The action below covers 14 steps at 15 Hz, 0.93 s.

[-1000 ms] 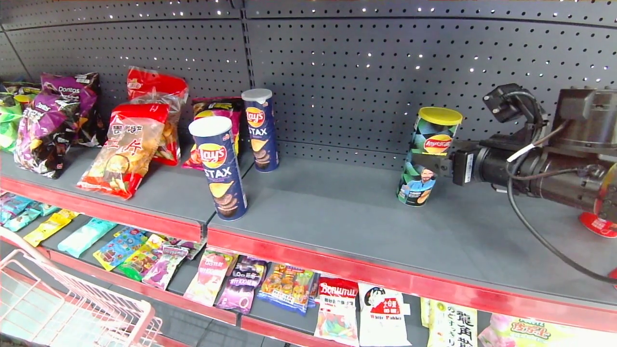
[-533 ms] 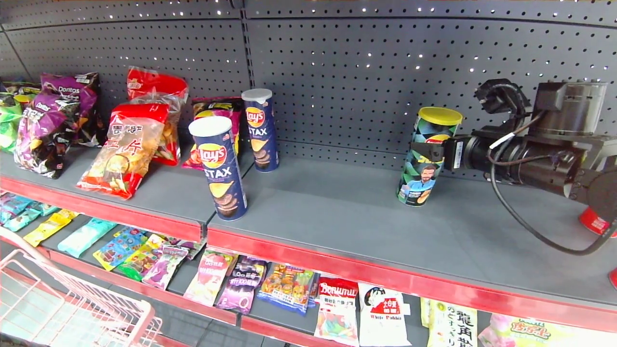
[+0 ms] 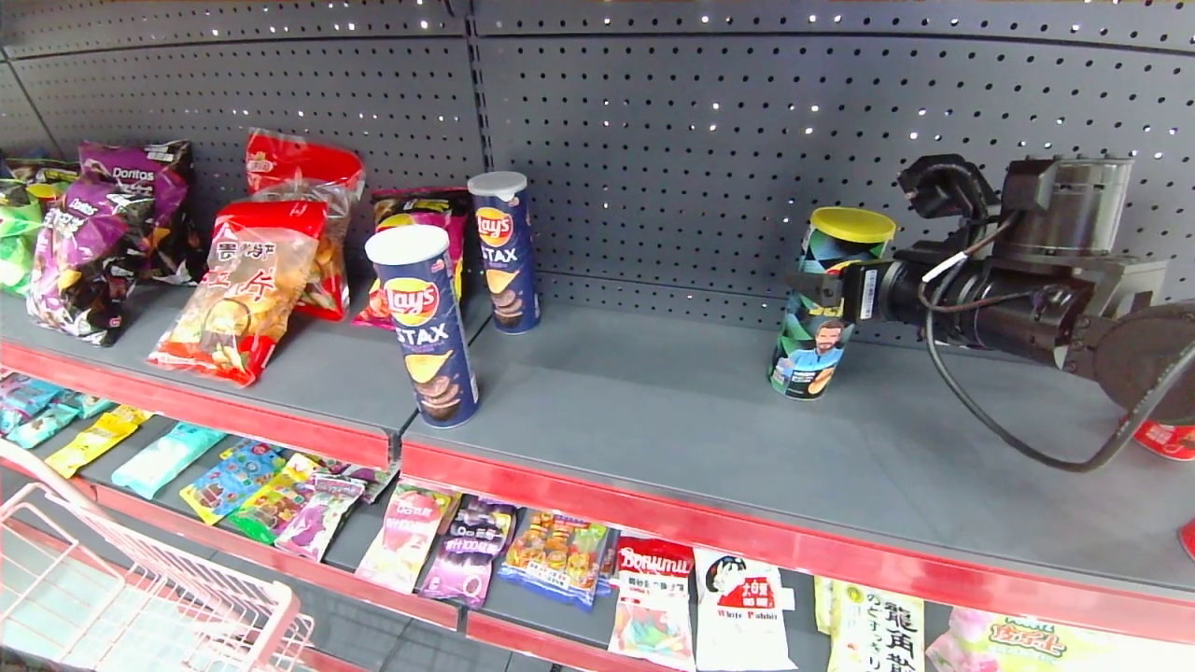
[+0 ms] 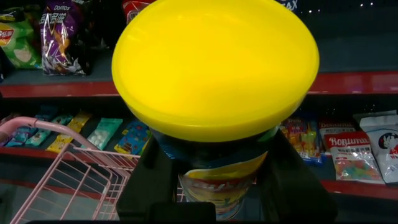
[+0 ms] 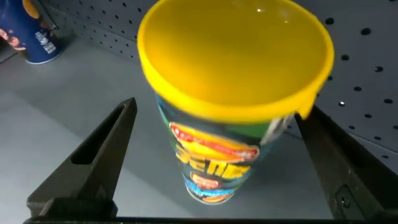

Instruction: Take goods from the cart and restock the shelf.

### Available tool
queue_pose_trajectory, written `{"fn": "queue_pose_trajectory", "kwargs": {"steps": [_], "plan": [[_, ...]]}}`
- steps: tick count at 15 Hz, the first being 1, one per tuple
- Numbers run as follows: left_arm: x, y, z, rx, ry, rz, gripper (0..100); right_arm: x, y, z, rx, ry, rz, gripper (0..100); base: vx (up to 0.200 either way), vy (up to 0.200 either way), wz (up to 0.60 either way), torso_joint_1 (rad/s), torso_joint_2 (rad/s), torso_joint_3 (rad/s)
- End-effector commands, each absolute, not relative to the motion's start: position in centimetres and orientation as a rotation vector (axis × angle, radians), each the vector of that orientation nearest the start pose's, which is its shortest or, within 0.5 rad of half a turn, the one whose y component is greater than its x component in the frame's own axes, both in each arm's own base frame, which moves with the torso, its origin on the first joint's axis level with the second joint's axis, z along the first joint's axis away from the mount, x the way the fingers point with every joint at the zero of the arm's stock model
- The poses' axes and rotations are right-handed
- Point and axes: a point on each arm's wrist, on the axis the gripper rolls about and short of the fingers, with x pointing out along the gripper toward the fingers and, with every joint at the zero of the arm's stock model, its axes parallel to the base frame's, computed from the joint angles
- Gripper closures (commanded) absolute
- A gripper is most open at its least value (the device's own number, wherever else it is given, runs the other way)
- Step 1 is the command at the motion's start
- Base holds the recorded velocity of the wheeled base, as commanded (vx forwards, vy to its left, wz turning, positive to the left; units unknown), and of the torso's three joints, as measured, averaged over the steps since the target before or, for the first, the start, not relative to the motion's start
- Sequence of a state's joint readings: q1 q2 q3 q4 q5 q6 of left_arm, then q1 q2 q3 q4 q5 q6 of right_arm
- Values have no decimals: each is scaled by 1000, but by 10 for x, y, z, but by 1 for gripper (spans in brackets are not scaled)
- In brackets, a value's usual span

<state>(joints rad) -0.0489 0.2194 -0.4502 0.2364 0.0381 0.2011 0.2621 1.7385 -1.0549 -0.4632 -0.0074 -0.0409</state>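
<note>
A chip can with a yellow lid [image 3: 822, 345] stands upright on the grey shelf [image 3: 653, 411], right of centre near the pegboard. My right gripper [image 3: 814, 285] comes in from the right at the can's upper part. In the right wrist view that can [image 5: 214, 162] stands between the fingers [image 5: 112, 149] of the right gripper [image 5: 217, 112], which is open with a gap on each side. A second yellow-lidded can [image 4: 214, 62] sits in my left gripper [image 4: 214, 171], shut on its body, above the pink cart [image 4: 81, 180].
Two tall blue chip cans [image 3: 425, 322] [image 3: 506, 250] and several chip bags [image 3: 247, 289] fill the shelf's left half. A red item [image 3: 1162, 437] sits at the far right. Bare shelf lies between the blue cans and the yellow-lidded can. Snack packets [image 3: 560, 560] line the lower shelf. The cart corner [image 3: 140, 597] is at the lower left.
My right arm has moved further left, with the gripper still at the can's upper part. The can on the shelf has stayed put.
</note>
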Motion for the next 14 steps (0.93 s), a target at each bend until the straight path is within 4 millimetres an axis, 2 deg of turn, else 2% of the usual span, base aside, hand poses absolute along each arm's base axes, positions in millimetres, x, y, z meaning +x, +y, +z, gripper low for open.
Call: {"fn": "queue_pose_trajectory", "kwargs": {"steps": [1, 3, 4, 7, 10, 14], "plan": [[-38, 3, 178, 201, 2, -11, 100, 328, 88, 218, -74, 222, 257, 0, 0, 0, 0, 0, 0, 0], [-37, 3, 177, 201, 7, -11, 100, 333, 89, 217, -73, 220, 251, 0, 0, 0, 0, 0, 0, 0], [-37, 3, 177, 201, 7, -11, 100, 334, 89, 216, -72, 222, 247, 100, 0, 0, 0, 0, 0, 0], [-37, 3, 176, 201, 10, -12, 100, 339, 89, 212, -70, 235, 241, 100, 0, 0, 0, 0, 0, 0], [-36, 3, 174, 202, 17, -14, 100, 333, 91, 213, -73, 234, 238, 100, 0, 0, 0, 0, 0, 0], [-35, 3, 174, 202, 26, -17, 100, 293, 92, 244, -73, 157, 190, 100, 0, 0, 0, 0, 0, 0]]}}
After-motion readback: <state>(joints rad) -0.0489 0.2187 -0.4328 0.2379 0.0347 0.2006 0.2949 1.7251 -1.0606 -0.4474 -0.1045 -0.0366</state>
